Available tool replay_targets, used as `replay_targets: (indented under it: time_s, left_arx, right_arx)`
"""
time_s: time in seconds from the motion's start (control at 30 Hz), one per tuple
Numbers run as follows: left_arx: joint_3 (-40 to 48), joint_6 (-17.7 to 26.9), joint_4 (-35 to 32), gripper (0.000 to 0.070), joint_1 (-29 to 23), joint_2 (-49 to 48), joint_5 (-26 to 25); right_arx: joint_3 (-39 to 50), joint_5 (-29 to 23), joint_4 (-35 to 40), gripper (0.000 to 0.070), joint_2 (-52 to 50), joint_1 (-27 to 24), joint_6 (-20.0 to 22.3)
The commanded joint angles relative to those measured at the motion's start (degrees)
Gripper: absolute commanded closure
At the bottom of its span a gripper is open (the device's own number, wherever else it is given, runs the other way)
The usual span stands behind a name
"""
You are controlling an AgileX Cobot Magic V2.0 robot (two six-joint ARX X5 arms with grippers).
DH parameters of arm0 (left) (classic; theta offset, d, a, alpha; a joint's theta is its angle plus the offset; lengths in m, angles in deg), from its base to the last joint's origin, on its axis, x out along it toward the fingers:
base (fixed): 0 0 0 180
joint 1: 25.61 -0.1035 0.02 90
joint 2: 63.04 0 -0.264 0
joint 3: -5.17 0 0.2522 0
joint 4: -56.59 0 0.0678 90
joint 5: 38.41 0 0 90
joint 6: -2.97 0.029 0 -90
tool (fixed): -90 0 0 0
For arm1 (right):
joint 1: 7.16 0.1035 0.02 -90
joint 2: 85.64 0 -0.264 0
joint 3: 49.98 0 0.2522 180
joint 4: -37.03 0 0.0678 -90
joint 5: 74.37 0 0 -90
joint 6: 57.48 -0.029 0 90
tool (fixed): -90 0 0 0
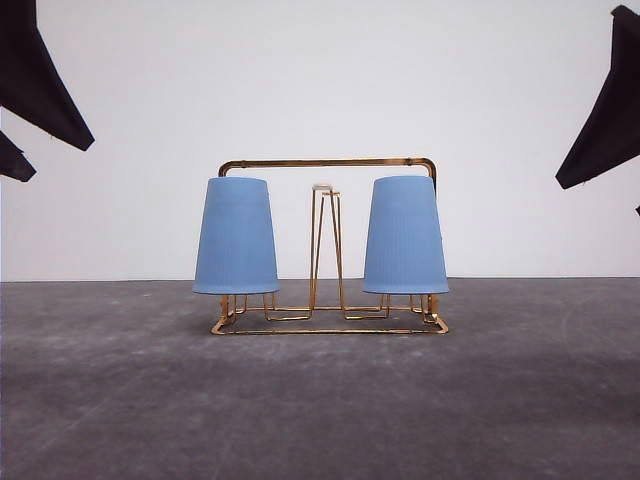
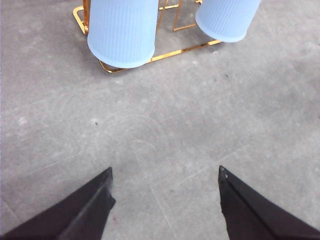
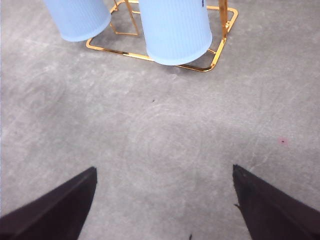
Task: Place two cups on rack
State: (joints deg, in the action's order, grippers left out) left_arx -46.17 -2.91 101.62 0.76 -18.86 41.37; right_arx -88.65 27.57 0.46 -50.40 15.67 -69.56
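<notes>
Both cups sit upside down on the rack [image 1: 328,162]: left cup [image 1: 236,236] over a prong at the rack's left end, right cup [image 1: 405,235] over one at its right end, mouths down just above the base loop, middle white-tipped prong [image 1: 322,187] bare btwn them. Rack stands mid-table on the grey tabletop [image 1: 320,400]. Task looks done, imo. Handling: cups are thin ribbed plastic, prob. v. light and a bit squashy, so a firm pinch could dent the wall; ribbing should give some bite. Best hold would be across the body around mid-height, w/ a straight lift up to clear the prong. Wire rack is light too and may skid or tip if a cup snags. Contents: can't see inside, inverted, so presumably empty. Left gripper [image 2: 165,200] has fingers apart, nothing btwn them, hanging over bare table short of the rack; right gripper [image 3: 165,200] same, spread wide and empty.
</notes>
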Motion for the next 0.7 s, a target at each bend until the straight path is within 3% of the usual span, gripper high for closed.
replay_targets:
  time_s: [0.0, 0.03, 0.07, 0.67]
  left_arx:
    - [-0.37, 0.88, -0.71, 0.0534, 0.26, 0.31, 0.07]
    - [-0.37, 0.90, -1.08, 0.0631, 0.26, 0.31, 0.07]
    - [-0.37, 1.22, -1.59, 0.0685, 0.26, 0.31, 0.07]
    - [-0.39, 2.42, -2.61, 0.0700, 0.22, -0.07, 0.11]
  right_arx:
    - [-0.50, -0.06, 0.70, 0.0289, 0.17, 0.24, -0.62]
    - [-0.50, -0.39, 0.76, 0.0524, 0.23, 0.24, -0.60]
    - [-0.50, -0.86, 0.76, 0.0647, 0.26, 0.24, -0.48]
    - [-0.50, -1.64, 0.94, 0.0672, 0.20, 0.24, -0.33]
